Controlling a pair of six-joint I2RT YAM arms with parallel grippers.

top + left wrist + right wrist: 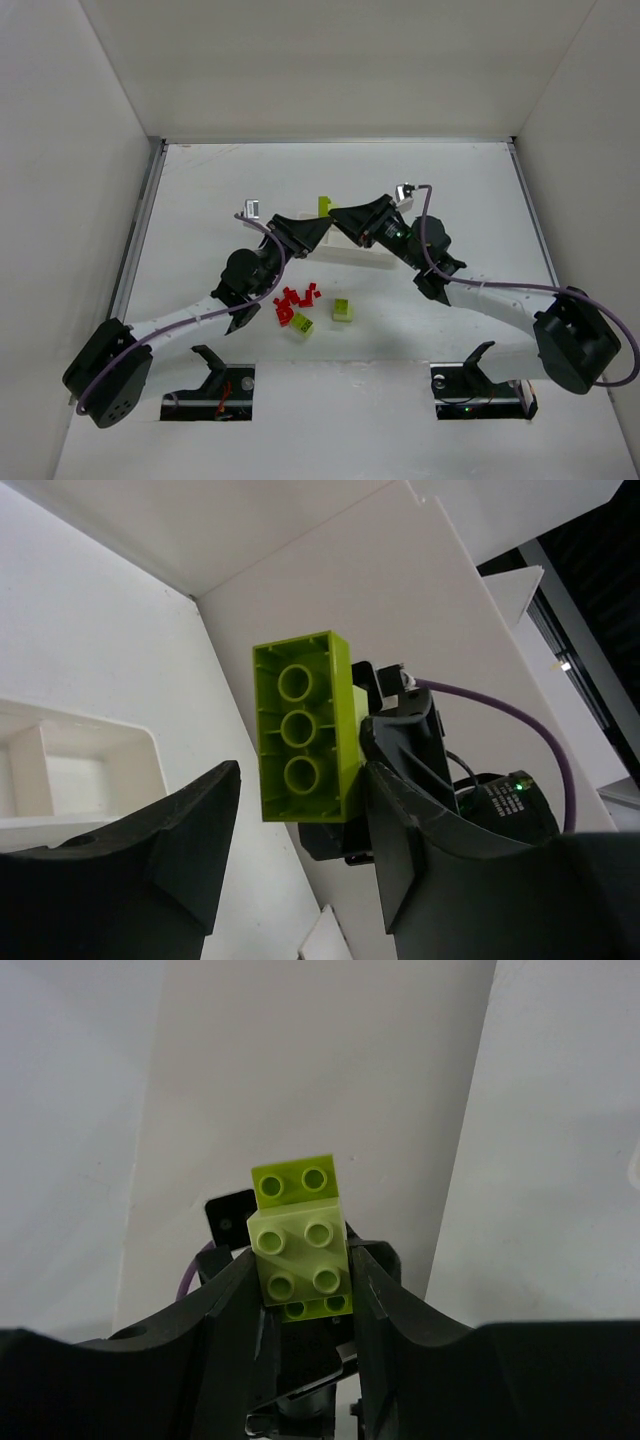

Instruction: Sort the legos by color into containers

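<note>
The right gripper [305, 1280] is clamped on a paler 4-stud block joined to the lime-green brick [300, 1240], 1 finger pressed to each side. The studded face points at the right wrist camera, and the paler block sits over the brick's middle.

The left gripper [300, 790] faces the brick's hollow underside, where 3 round tubes show. Its jaws are spread. A strip of white background shows between 1 finger [190, 830] and the brick, while the other finger overlaps the brick's edge; I cannot tell if it touches.

From the top camera, the 2 grippers meet nose to nose above the middle of the table [470, 200], with the brick standing up between them. The white tray [120, 730] lies beneath them, mostly hidden; 1 compartment and a divider show in the left wrist view.

The red bricks [297, 297] lie in a loose cluster on the table nearer the arm bases. The 2 loose lime-green bricks [302, 325] [342, 311] sit just beside that cluster, outside the tray.
</note>
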